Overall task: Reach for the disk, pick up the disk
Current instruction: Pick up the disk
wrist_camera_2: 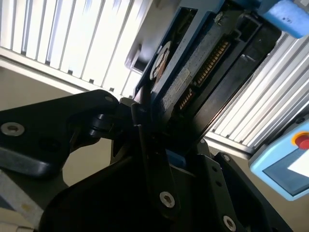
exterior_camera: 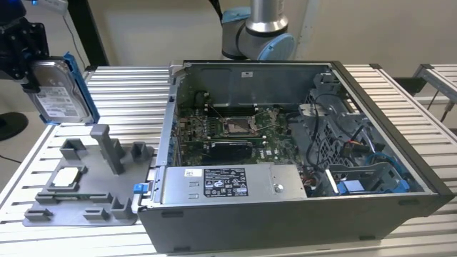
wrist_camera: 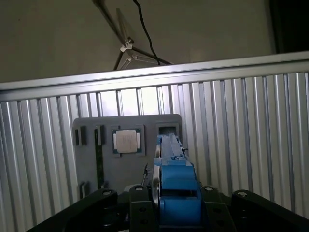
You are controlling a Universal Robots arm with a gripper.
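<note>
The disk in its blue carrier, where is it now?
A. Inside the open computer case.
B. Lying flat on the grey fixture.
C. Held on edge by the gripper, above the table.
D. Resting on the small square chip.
C: in the exterior view the gripper clamps the disk on edge in the air, clear of the grey fixture.

You are watching an arm [exterior_camera: 266,21] showing a silver tube, grey joints and a light-blue cap [exterior_camera: 282,47]. Its gripper [exterior_camera: 30,67] is showing matte black linkages [wrist_camera_2: 53,130] carrying small silver screws [wrist_camera_2: 166,198].
</note>
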